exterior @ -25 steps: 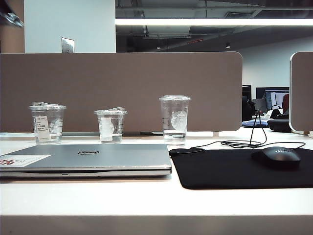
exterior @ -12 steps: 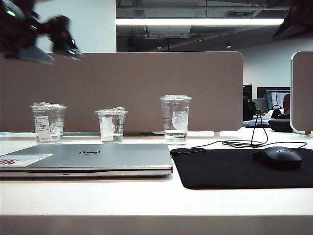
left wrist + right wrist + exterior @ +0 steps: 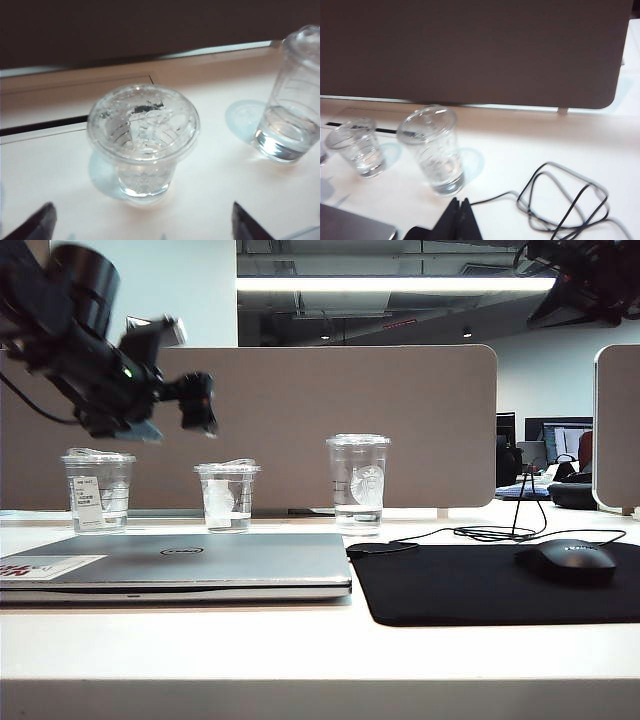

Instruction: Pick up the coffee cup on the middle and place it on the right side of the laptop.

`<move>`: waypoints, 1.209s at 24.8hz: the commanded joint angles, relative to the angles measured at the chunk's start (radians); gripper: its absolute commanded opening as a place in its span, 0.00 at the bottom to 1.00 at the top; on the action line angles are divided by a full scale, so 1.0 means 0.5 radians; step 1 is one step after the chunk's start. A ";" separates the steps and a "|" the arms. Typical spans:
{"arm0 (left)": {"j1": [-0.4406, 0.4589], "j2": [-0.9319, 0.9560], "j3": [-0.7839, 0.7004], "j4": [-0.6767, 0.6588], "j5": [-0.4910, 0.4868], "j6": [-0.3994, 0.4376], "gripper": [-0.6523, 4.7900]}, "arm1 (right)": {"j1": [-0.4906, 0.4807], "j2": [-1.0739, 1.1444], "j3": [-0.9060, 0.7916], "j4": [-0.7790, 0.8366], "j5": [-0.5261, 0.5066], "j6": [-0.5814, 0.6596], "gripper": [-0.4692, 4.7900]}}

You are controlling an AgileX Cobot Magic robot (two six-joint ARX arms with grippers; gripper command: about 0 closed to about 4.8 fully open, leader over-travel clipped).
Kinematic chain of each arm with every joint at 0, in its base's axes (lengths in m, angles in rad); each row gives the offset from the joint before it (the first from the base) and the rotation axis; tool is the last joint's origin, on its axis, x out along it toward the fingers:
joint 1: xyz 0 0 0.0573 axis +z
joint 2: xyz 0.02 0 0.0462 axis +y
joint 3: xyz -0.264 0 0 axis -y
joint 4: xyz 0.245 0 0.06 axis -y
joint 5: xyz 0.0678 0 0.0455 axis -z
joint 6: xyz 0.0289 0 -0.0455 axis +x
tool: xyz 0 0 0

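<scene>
Both arms have swung into the exterior view: the left hand [image 3: 197,402] hangs at upper left above the three clear cups, the right arm's hand showing at the upper right corner. Coffee cup [image 3: 227,496] stands mid-row behind the laptop [image 3: 180,565] on the worktop [image 3: 300,650]. Left wrist view: coffee cup [image 3: 143,141] between spread fingertips [image 3: 35,226], open. Right wrist view: right hand [image 3: 458,220] pinched closed near the tall cup [image 3: 434,149].

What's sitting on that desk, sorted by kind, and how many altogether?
Clear plastic cups: 3 (coffee cup, labelled cup, tall cup)
Laptop: 1
Mouse: 1
Mouse pad: 1
Total: 6
</scene>
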 commanded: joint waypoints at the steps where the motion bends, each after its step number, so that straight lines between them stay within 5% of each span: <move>1: -0.011 0.218 0.182 0.014 -0.027 -0.039 1.00 | 0.002 0.018 0.062 0.059 0.004 -0.089 0.08; 18: -0.056 0.916 0.877 0.012 -0.124 -0.191 1.00 | 0.003 0.100 0.150 -0.005 0.005 -0.190 0.08; 21: -0.063 0.997 1.033 -0.170 -0.204 -0.191 1.00 | 0.003 0.100 0.150 -0.003 0.004 -0.195 0.08; 30: -0.063 1.058 1.104 -0.179 -0.152 -0.191 1.00 | 0.003 0.100 0.150 -0.011 0.005 -0.200 0.08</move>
